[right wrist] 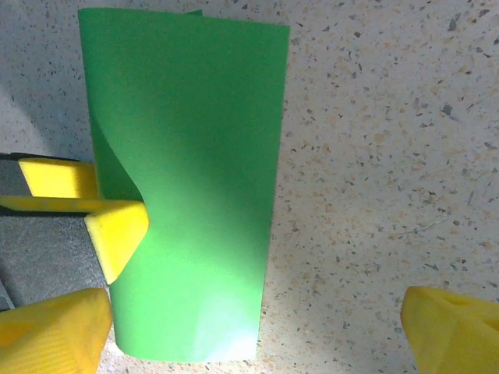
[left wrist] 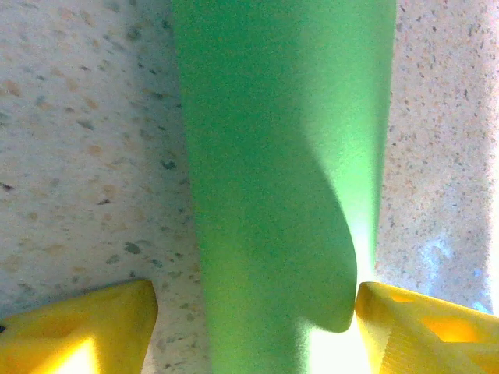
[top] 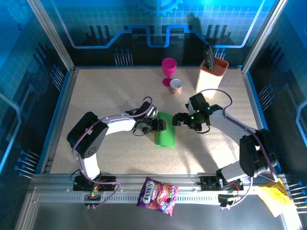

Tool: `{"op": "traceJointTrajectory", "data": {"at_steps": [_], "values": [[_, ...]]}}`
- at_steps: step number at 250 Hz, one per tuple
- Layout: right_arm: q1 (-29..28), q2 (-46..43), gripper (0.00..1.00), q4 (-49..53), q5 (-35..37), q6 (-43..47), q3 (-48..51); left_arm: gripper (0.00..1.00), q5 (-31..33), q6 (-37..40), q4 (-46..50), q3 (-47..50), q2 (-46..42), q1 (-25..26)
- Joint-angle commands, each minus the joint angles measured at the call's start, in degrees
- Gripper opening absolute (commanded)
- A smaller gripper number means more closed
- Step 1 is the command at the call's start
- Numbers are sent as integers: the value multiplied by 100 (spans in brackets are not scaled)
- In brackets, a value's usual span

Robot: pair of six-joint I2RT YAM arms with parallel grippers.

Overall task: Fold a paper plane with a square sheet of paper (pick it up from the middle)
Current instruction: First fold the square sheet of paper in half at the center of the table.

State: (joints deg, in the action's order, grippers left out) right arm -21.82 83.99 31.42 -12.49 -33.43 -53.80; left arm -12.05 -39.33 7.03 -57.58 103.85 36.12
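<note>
Yellow fingers of the left gripper sit in the bottom corners of the left wrist view, spread apart, with the square sheet of paper running up the frame between them. The finger at lower right touches or stands just beside the paper's lifted edge, and the other stands clear of it, so nothing is pinched. The right gripper is spread wide too, its tips in the bottom corners of its own view, holding nothing. From above, the sheet lies at the centre of the table between the two grippers, as a narrow rectangle that looks doubled over lengthwise. Its upper layer bulges rather than lying flat. I judge the centre fold made but not pressed down, with the nose corners and wings left to do, so the task is early. The rounded fold seems to lie on the left gripper's side and the loose edges on the right gripper's side. Bare table surrounds the sheet. A pink goblet, a small cup and an orange holder stand toward the upper centre and right, and a snack bag lies at the bottom edge.
</note>
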Motion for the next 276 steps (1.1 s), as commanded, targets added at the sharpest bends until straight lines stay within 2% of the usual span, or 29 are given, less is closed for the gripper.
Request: {"op": "traceJointTrajectory", "data": {"at_steps": [1, 129, 276], "values": [[-31, -3, 96, 5, -96, 30, -140, 72, 385, 157, 370, 145, -185, -148], [-32, -220, 96, 27, -113, -5, -8, 75, 571, 333, 679, 273, -417, -263], [-49, 172, 92, -157, -703, 1, -277, 80, 601, 427, 853, 322, -645, -420]]}}
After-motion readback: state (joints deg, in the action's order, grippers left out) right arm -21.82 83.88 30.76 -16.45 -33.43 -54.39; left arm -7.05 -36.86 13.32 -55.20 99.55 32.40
